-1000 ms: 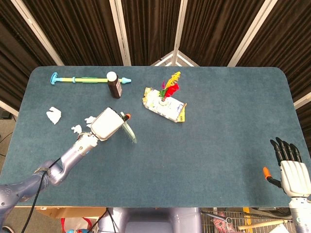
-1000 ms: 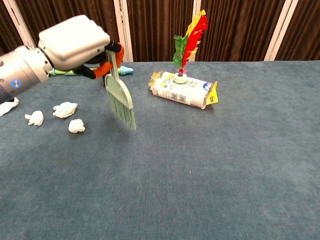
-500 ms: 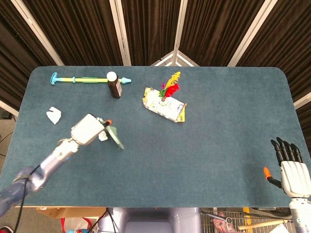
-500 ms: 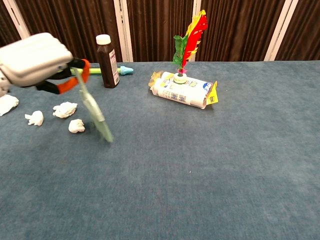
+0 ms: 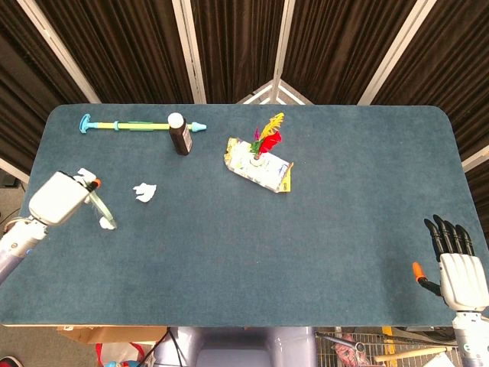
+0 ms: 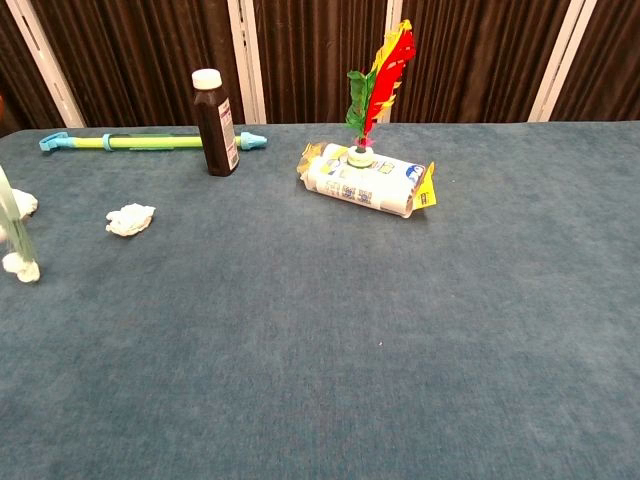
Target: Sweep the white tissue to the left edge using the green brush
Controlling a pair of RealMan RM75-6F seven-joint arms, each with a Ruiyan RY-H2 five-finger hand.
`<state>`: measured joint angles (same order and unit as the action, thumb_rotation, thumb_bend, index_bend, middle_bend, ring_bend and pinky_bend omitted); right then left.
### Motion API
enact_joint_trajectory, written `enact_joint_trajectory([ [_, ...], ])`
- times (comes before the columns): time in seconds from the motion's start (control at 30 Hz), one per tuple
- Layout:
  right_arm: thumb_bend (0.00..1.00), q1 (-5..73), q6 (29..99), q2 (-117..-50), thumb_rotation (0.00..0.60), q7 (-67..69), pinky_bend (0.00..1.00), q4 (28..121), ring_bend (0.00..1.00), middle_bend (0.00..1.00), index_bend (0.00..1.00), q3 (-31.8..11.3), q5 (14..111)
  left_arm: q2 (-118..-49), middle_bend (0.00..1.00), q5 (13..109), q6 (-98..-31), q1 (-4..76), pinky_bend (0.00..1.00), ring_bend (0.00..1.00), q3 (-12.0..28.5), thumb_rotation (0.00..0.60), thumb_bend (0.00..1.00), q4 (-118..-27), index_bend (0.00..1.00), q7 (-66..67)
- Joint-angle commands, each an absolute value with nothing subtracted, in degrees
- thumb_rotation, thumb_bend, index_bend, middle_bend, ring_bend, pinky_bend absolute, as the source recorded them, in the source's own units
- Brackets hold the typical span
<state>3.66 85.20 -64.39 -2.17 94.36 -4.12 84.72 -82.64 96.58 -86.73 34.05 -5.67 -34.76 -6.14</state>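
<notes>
Left hand: our left hand (image 5: 55, 198) is at the left side of the table (image 5: 344, 229). It is wrapped around the handle of the green brush (image 5: 98, 208).
Right hand: our right hand (image 5: 456, 264) is far away at the right corner. It holds nothing and its fingers are straight and a little apart.
Brush: the bristles point down and touch the table. A small white bit (image 6: 22, 267) sits right at the bristle tips.
White tissue: one crumpled tissue ball (image 5: 144, 192) lies alone on the table, to the right of the brush. Another white tissue piece (image 5: 85, 175) peeks out just behind our left hand, near the left edge.
How the tissue feels: we think it is very light and soft. A gentle push should move it, and a fast swipe might make it jump or roll away.
How the brush feels: we think the handle is stiff and the bristles bend. The handle is the good place to hold, and that is where we hold it.
What is left: we think the lone ball is not at the edge yet, so the job is not done.
Other things: a brown bottle (image 5: 180, 133), a long blue and green stick (image 5: 137, 125), and a white pack (image 5: 260, 166) with a feather toy (image 5: 267, 137) on it stand well apart from the tissue.
</notes>
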Motion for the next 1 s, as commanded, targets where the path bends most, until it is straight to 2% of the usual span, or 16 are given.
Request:
enact_joint_trajectory([
  [0.03, 0.38, 3.7, 85.3, -64.6, 0.6, -2.3, 0.0, 94.3, 0.0, 0.0, 0.0, -4.1, 85.0, -82.3, 1.0, 94.1, -87.6, 35.7, 1.0, 1.0, -1.8, 0.6, 0.69, -37.7, 0.77, -7.2],
  [0.2, 0.38, 3.9, 85.0, -64.7, 0.6, -2.4, 0.0, 94.1, 0.0, 0.0, 0.0, -4.1, 84.9, -83.6, 1.0, 93.4, -85.8, 39.8, 1.0, 1.0, 1.4, 0.6, 0.69, -42.0, 0.77, -4.6],
  [0.33, 0.38, 4.0, 84.6, -64.5, 0.6, -1.8, 0.0, 94.2, 0.0, 0.0, 0.0, -4.2, 84.7, -87.1, 1.0, 91.6, -80.5, 44.0, 1.0, 1.0, 4.2, 0.6, 0.69, -45.2, 0.77, -0.1],
  [0.5, 0.38, 4.0, 84.2, -64.3, 0.6, -0.8, 0.0, 94.0, 0.0, 0.0, 0.0, -4.2, 84.3, -92.1, 1.0, 90.2, -74.4, 47.4, 1.0, 1.0, 5.4, 0.6, 0.69, -43.6, 0.77, 2.4],
  [0.73, 0.38, 3.9, 84.1, -63.8, 0.6, 0.2, 0.0, 93.8, 0.0, 0.0, 0.0, -4.5, 83.4, -98.1, 1.0, 90.1, -70.5, 48.2, 1.0, 1.0, 4.1, 0.6, 0.69, -36.1, 0.77, 1.4],
  [1.0, 0.38, 3.6, 84.5, -63.7, 0.6, -0.4, 0.0, 94.3, 0.0, 0.0, 0.0, -4.1, 84.1, -97.2, 1.0, 90.9, -72.1, 42.5, 1.0, 1.0, 0.7, 0.6, 0.69, -28.9, 0.77, -3.9],
])
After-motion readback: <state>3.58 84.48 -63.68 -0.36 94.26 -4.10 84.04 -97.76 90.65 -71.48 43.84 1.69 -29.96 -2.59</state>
